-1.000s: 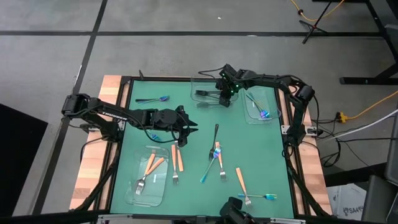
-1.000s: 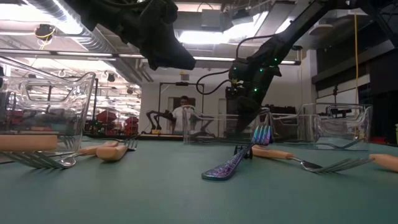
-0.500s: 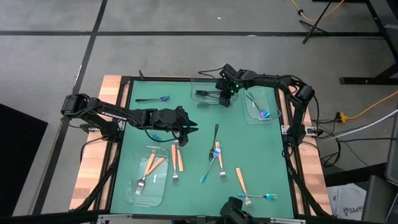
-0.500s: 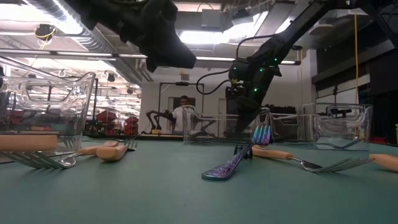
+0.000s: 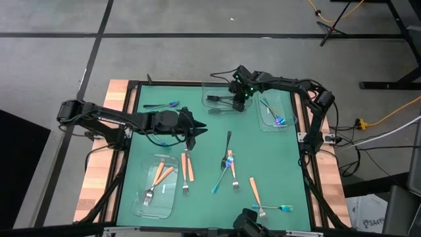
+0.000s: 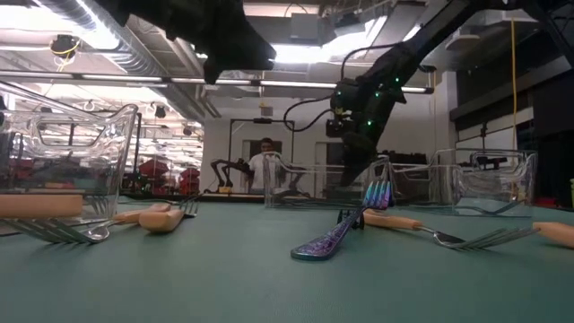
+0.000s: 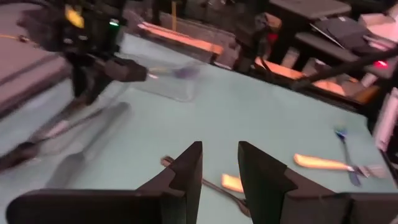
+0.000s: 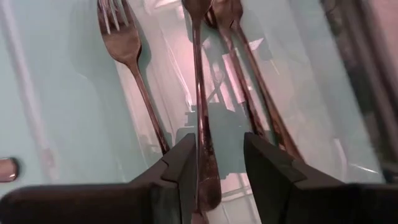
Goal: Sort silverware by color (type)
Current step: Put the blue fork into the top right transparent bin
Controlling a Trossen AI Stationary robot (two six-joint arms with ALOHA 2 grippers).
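Note:
My right gripper (image 5: 235,100) hangs open over the clear tray (image 5: 213,86) at the table's far middle. The tray holds black forks (image 8: 124,43), and one black utensil (image 8: 200,93) lies lengthwise under the fingers' gap (image 8: 219,168). My left gripper (image 5: 199,128) is open with nothing in it (image 7: 221,165), raised above the mat left of centre. Flat on the mat are an orange-handled fork (image 5: 187,164), a black fork (image 5: 228,141) and an iridescent fork (image 5: 227,162).
A clear tray (image 5: 141,204) at the near left holds orange-handled forks, and another (image 5: 290,110) at the far right holds iridescent pieces. Loose silverware lies at the far left (image 5: 164,105) and along the near edge (image 5: 256,194), (image 5: 279,208). A person stands in the room behind (image 6: 265,161).
My left gripper has risen above the mat and rolled about its own axis, still open and holding nothing.

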